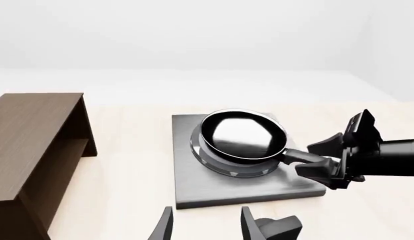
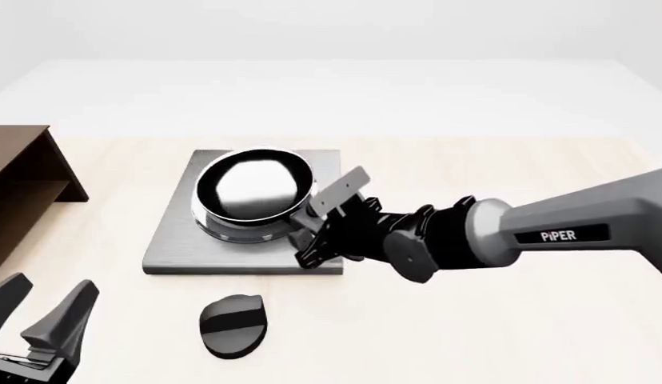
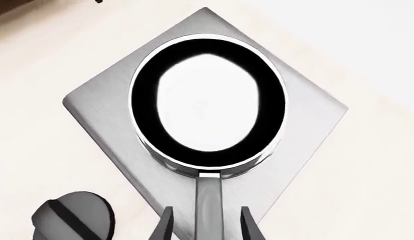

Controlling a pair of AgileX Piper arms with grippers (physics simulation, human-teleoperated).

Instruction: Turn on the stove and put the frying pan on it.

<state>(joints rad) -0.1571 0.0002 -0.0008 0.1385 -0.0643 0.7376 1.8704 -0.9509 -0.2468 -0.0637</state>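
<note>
Your stove (image 2: 171, 244) lies mid-table, and the frying pan (image 2: 253, 189) already sits on its burner rings. Your right gripper (image 2: 309, 232) has its jaws around the pan handle (image 3: 208, 210); whether they pinch it, I cannot tell. Your left gripper (image 2: 43, 308) hangs with jaws apart, near the knob (image 2: 233, 323). Withdraw the right arm carelessly and you risk dragging the pan off-centre.
</note>
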